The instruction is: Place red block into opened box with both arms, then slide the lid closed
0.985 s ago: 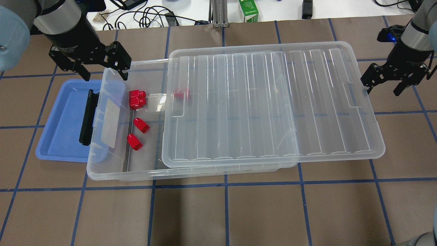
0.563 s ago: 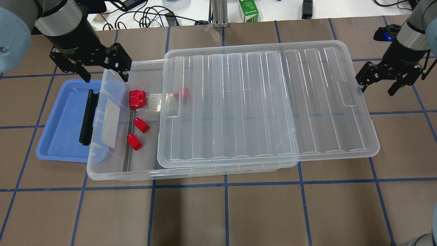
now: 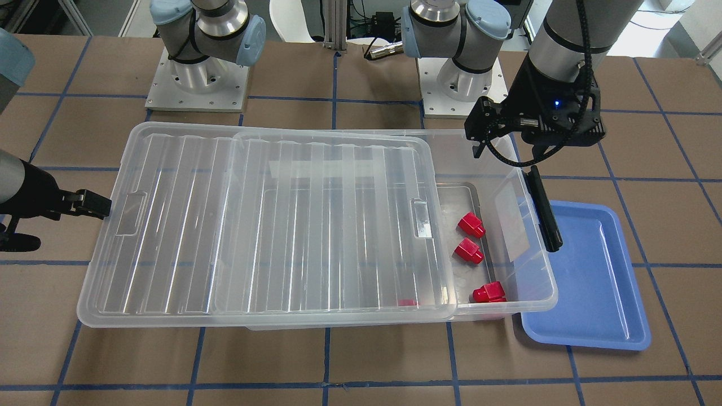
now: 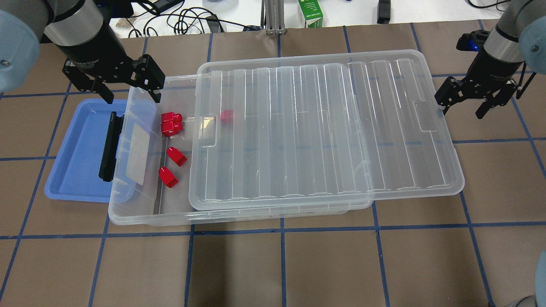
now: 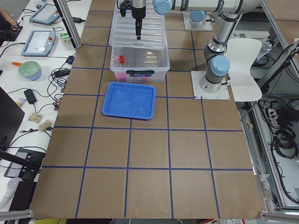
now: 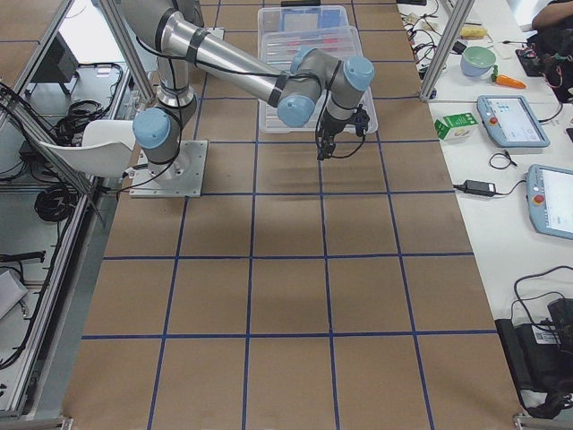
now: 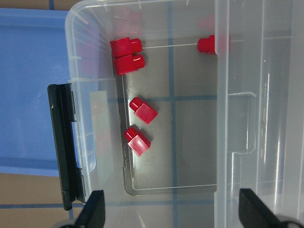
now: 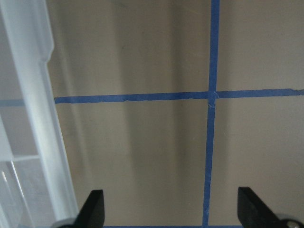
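The clear box (image 4: 128, 216) lies across the table's middle with several red blocks (image 4: 171, 121) on its floor at the uncovered left end; one block (image 4: 226, 116) shows through the ribbed lid (image 4: 324, 128). That lid covers most of the box and overhangs its right end. My left gripper (image 4: 130, 96) hangs open and empty above the box's far left corner; its wrist view looks down on the blocks (image 7: 137, 141). One finger (image 3: 93, 204) of my open right gripper (image 4: 461, 110) rests against the lid's right short end (image 8: 38, 118).
A blue tray (image 4: 81, 149) lies partly under the box's left end, beside the black latch (image 4: 108, 147). Cables and a green carton (image 4: 310, 13) sit beyond the table's far edge. Brown mat with blue tape lines surrounds the box.
The lid has slid left over the box, now hiding more of the open end. My right gripper moved left with the lid's end. The left arm stayed still.
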You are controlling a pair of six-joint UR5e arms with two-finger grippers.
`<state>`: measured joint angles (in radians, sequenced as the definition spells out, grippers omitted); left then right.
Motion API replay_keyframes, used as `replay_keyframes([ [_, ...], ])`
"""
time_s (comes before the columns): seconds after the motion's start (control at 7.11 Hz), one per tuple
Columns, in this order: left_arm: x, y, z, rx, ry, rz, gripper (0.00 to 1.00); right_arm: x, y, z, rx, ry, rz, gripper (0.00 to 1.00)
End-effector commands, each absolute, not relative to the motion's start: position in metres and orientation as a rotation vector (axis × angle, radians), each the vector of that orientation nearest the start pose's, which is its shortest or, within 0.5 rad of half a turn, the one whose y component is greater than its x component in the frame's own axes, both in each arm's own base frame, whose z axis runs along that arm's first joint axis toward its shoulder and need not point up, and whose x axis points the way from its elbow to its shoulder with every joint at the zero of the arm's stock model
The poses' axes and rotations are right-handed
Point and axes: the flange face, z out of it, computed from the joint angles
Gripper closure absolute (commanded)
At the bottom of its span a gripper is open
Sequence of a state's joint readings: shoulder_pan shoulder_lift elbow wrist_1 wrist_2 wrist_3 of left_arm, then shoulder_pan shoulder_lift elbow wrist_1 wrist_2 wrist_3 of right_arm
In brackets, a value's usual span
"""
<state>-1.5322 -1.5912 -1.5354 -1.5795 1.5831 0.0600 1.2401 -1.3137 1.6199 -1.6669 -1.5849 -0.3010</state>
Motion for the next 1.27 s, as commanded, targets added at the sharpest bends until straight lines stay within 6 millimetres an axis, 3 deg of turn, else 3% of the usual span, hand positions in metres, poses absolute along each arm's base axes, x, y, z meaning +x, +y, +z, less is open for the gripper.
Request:
replay_keyframes([
  [0.0, -0.114, -0.506, 0.494, 0.038, 3.129, -0.006, 0.00, -0.043, -0.574, 0.331, 0.002, 3.070, 0.339, 0.00],
  [0.28, -0.114, -0.505, 0.495, 0.038, 3.129, -0.013, 0.00, -0.039, -0.575, 0.329, -0.007, 3.067, 0.345, 0.00],
  [1.13, -0.115, -0.505, 0.493, 0.041, 3.129, -0.004, 0.00, -0.001, -0.575, 0.322, -0.107, 3.063, 0.397, 0.00],
])
